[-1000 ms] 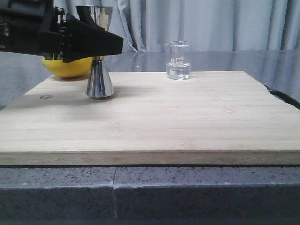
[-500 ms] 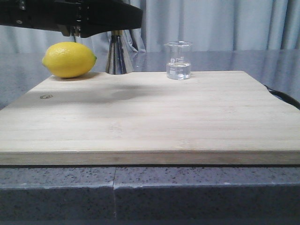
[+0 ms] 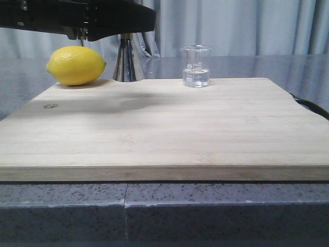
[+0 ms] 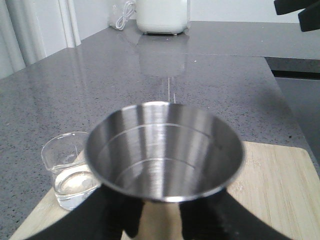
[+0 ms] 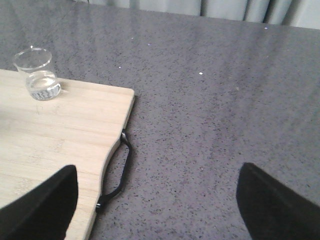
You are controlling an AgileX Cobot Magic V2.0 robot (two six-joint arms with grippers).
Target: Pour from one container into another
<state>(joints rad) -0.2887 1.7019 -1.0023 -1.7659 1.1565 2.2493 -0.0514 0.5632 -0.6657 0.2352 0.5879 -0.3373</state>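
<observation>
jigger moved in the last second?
Yes. The jigger, held in the left gripper, went from the board's back-left area back toward its far edge; it now shows between the lemon and the beaker.

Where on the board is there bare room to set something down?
The board's whole near and middle stretch is bare, and so is its right side beyond the beaker. The far edge is crowded: lemon, jigger in the left pincer, then the beaker.

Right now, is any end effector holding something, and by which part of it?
The left end effector holds the steel jigger near its narrow waist, under the upper cup. The right end effector is open and holds nothing.
</observation>
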